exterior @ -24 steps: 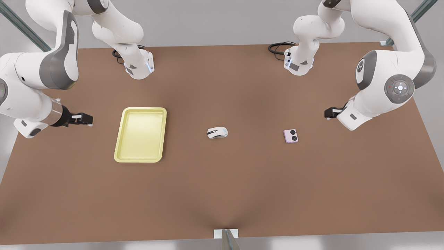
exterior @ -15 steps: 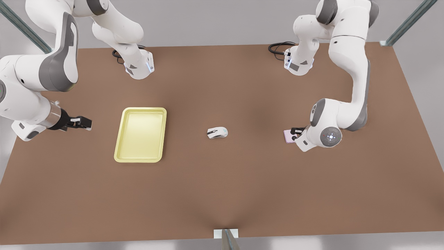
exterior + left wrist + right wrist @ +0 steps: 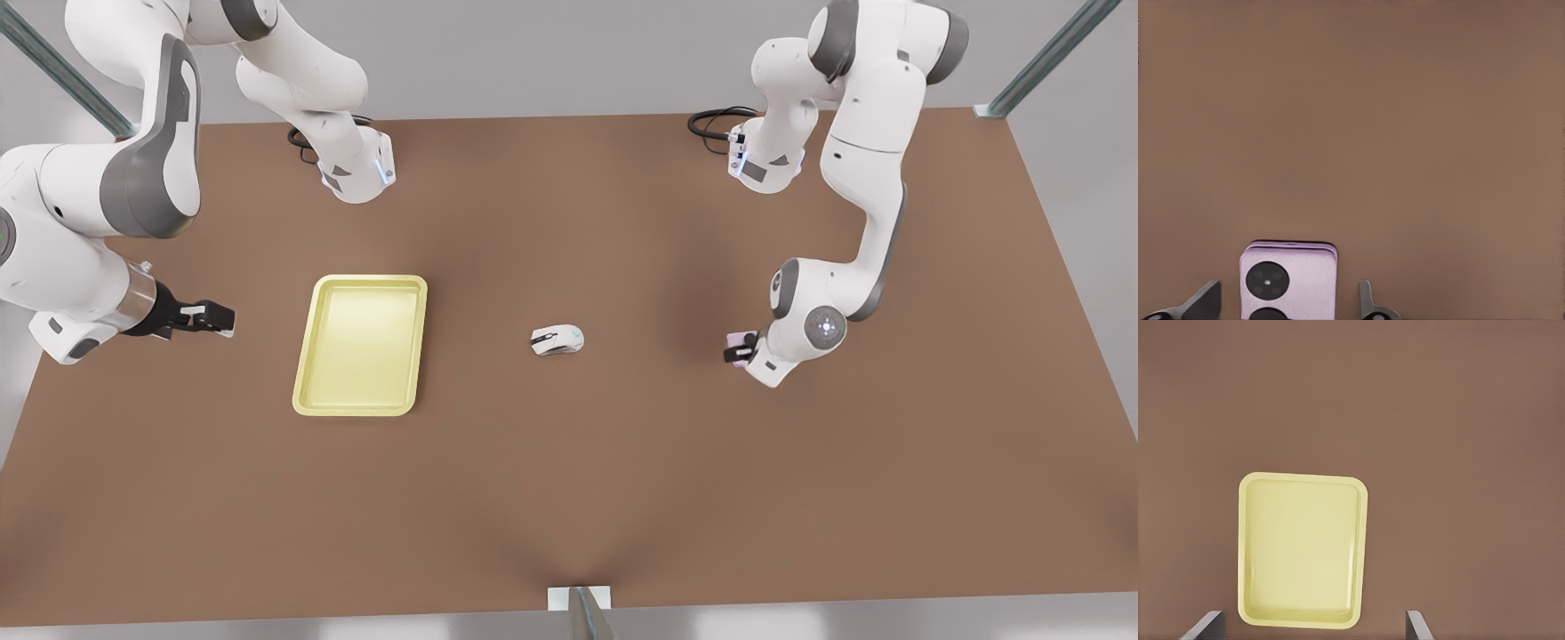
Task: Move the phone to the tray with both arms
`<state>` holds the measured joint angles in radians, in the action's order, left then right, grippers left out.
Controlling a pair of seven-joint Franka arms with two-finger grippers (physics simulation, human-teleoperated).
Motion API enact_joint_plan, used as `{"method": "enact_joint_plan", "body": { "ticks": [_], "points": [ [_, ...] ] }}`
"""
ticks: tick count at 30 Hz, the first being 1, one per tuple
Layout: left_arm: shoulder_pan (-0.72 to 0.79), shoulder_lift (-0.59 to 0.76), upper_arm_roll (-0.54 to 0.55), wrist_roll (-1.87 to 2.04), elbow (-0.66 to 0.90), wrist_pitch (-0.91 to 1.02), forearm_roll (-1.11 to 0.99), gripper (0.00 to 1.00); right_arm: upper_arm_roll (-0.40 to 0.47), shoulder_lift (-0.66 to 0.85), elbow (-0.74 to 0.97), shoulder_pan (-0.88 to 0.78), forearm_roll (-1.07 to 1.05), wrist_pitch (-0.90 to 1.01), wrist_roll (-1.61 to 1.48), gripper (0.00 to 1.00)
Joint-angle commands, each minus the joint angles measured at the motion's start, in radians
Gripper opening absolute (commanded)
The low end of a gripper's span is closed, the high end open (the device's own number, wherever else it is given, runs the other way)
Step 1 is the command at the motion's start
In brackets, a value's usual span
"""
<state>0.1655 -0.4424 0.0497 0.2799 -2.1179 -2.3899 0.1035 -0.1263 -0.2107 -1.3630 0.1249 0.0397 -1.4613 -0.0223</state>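
Our left gripper is down at the phone, on the front view's right side of the bench. Its jaws are spread wide, with one finger on each side of the phone and a little gap on both sides. They are not squeezing it yet. The phone lies flat on the bench with its two black circles facing up.

We think the phone is light, flat and stiff. It looks smooth, so it may slip if we pinch it softly. It is thin and low, so we think the best place to hold it is by its two long side edges, with the fingertips almost down on the bench. We should close gently and keep it level.

Our right gripper waits in the air by the front view's left edge of the bench, just beside the tray. Its jaws are spread apart too, and they hold nothing. The tray is well apart from the phone.

A white mouse sits between the phone and the tray. We think the phone should be lifted over it or carried around it. The bench has lots of bare room all around. The tray has a raised rim, so the phone must go up and over it.
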Motion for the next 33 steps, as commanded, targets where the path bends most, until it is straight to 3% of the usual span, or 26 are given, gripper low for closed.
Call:
{"method": "enact_joint_plan", "body": {
  "ticks": [1, 33],
  "points": [
    [0.000, -0.012, -0.002, 0.125, -0.001, -0.091, 0.004, 1.00, 0.000, -0.004, 0.001, 0.001, -0.001, -0.001, -0.004, 1.00],
    [0.022, -0.024, -0.002, 0.119, -0.071, -0.064, -0.051, 1.00, 0.002, -0.012, 0.008, 0.002, -0.003, -0.001, -0.005, 1.00]
  ]
}}
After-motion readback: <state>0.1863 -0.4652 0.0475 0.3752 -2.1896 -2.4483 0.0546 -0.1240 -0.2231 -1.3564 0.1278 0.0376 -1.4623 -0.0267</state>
